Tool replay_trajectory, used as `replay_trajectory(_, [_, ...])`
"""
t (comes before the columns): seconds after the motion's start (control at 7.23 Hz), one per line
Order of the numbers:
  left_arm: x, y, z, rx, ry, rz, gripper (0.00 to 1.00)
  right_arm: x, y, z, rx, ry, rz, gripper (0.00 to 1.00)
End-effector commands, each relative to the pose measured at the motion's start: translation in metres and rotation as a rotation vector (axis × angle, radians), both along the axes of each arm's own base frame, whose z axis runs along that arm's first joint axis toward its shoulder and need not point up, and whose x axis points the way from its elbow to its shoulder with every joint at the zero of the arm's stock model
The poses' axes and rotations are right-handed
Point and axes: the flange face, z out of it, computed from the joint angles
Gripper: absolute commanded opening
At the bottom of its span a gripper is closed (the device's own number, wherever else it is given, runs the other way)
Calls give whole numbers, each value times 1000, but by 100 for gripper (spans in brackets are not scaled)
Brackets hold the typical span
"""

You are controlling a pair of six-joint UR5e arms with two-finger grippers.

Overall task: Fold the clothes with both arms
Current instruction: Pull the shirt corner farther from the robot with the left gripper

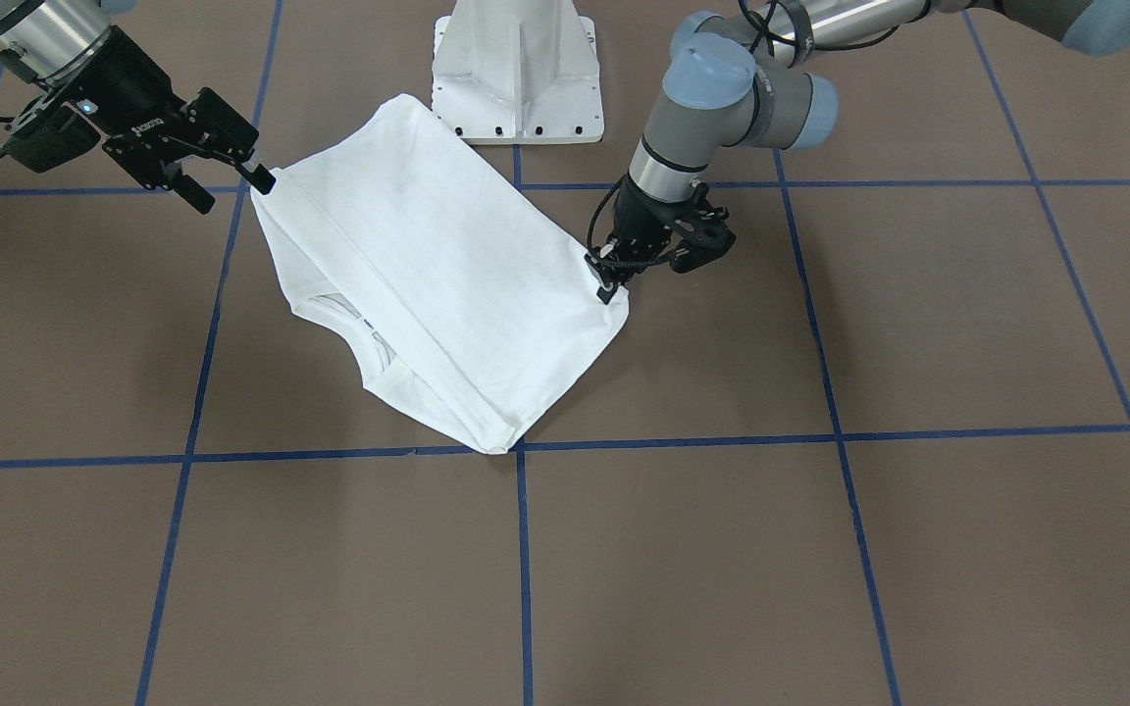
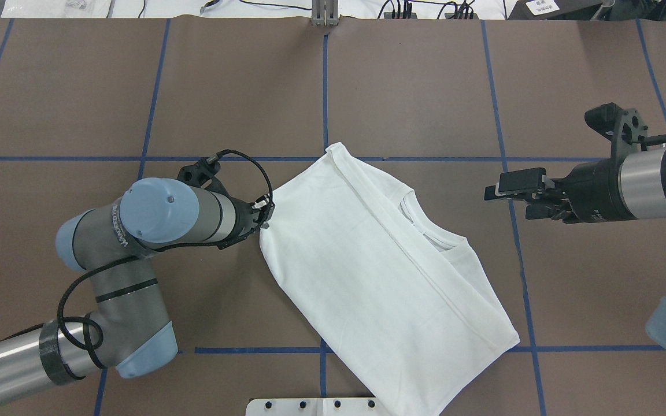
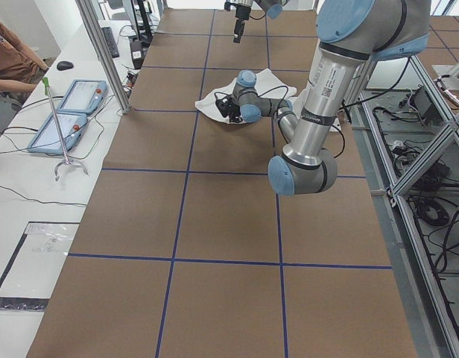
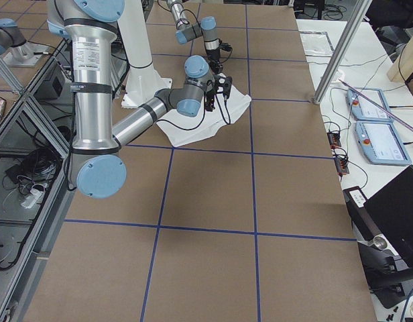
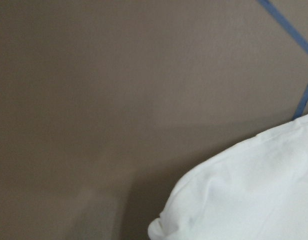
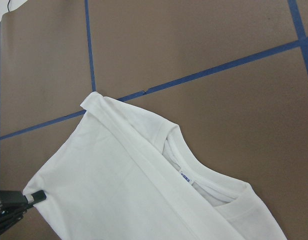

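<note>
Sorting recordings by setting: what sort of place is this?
Probably a robotics lab: robot arms at a tape-gridded table, with teach pendants on a side bench.

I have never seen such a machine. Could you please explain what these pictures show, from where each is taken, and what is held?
Two robot arms work at a brown table with blue lines. One camera faces the robot, one looks down from behind it, two stand at the table's ends, one sits on each wrist. A white shirt lies partly folded. The left gripper grips its corner. The right gripper hangs open above the table, holding nothing.
</note>
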Motion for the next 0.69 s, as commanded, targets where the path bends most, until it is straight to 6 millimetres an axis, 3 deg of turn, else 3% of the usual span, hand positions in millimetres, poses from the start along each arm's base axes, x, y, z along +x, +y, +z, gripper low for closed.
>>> replay_trajectory(0.0, [-14,-71,4,44,-53,-63,0,-4,-4,0,-2,-1,4,100])
replay_trajectory(0.41, [-15,-168,10,181,-98,-91,0,-3,-8,3,-5,14,30,100])
replay_trajectory(0.55, [12,-200,14,273,-47,-89,0,-3,-9,5,-8,17,32,100])
